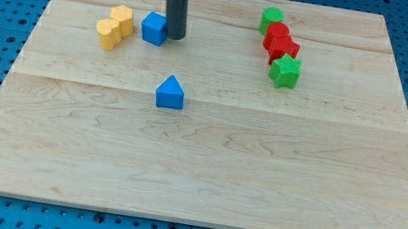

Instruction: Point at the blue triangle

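One step in hand: the approach to the blue triangle (pixel 170 93) is judged not yet made; the pointing itself is not done.
Blue triangle position: it is set alone on the bench (pixel 203 172), a little toward the view's left of centre, well apart from every other block.
Tip position: my tip (pixel 173 36) is placed at the view's top, just beside the right side of the blue cube (pixel 153 28), apparently touching it; contact cannot be confirmed.
End effector state: a plain dark rod is fitted, so nothing can be opened or closed, and nothing is held.
Next move: the tip is judged to need drawing toward the view's bottom, almost straight down the board, and stopping just short of the triangle's peak so the block is not pushed.
Other blocks: two yellow blocks (pixel 113 27) are seen to the view's left of the blue cube; a green block (pixel 271 19), two red blocks (pixel 280 42) and a green star (pixel 285 71) are clustered at the view's upper right.
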`<action>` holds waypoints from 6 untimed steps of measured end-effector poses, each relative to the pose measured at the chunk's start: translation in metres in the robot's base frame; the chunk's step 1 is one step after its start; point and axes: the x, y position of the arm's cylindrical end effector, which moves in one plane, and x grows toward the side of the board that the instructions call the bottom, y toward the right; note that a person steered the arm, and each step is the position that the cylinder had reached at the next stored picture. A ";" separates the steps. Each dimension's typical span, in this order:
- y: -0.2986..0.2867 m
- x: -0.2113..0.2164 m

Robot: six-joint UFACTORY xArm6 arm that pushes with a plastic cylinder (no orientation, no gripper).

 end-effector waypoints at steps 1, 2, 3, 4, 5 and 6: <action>0.041 0.004; 0.122 0.034; 0.144 0.110; 0.128 0.166; 0.095 0.162; 0.068 0.143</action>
